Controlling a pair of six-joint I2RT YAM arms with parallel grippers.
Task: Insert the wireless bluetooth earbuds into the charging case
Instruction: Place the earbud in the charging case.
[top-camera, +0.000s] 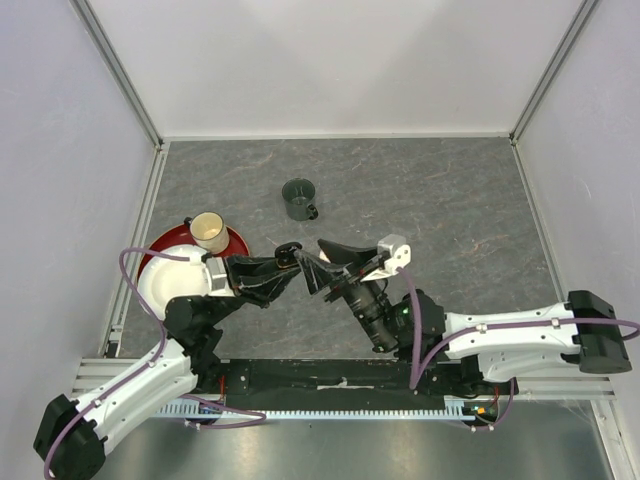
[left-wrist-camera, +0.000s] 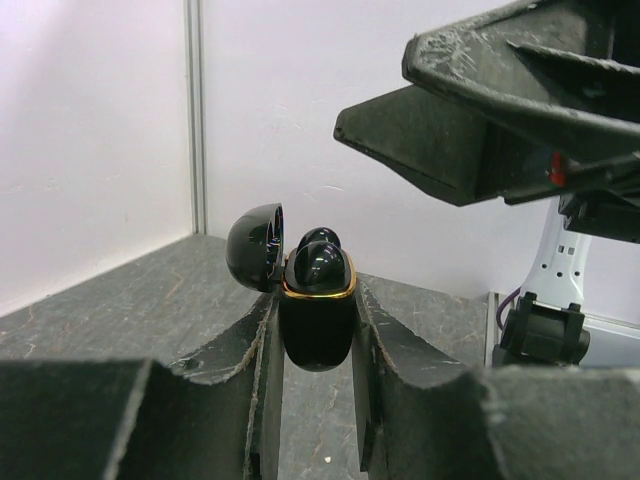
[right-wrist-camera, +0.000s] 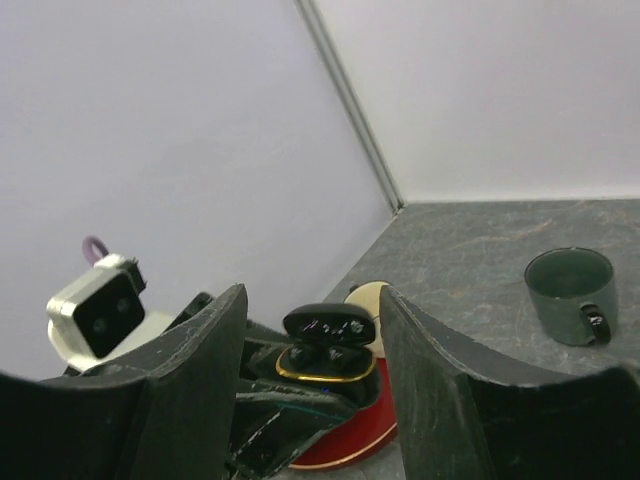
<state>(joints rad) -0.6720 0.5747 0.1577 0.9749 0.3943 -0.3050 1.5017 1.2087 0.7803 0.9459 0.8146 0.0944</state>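
Two of the earbuds (left-wrist-camera: 320, 265) that show are glossy black ones. Both seem seated side by side in the charging case (left-wrist-camera: 318, 335), their rounded tops standing a little above its gold rim. A pale one can be seen in the top view, by the right claw's fingers.

The case is a small, shiny black shell with its lid (left-wrist-camera: 254, 247) hinged open to one side. It is held upright in the air over the near left-centre of the table (top-camera: 450, 200). The left claw (left-wrist-camera: 316, 300) is clamped on its two sides.

The right claw (right-wrist-camera: 312, 300) is just to the right of the case and slightly above it. Its fingers are spread wide with nothing between them.

The step in hand looks like the right claw clearing away from the seated buds, with the lid to be closed after that.

- The right claw should leave by rising straight off the case, since a sideways drift could brush a bud out of its socket or knock the lid.
- The left grip wants to be firm and level, because the shell is smooth and could twist.
- If the lid is pushed shut, the push should fall on its dome, towards the hinge.

Farther back stands a dark green mug (right-wrist-camera: 570, 293). To the left, on a red plate (right-wrist-camera: 352, 440), are a cream cup (top-camera: 210, 232) and, nearer, a white bowl (top-camera: 172, 280).
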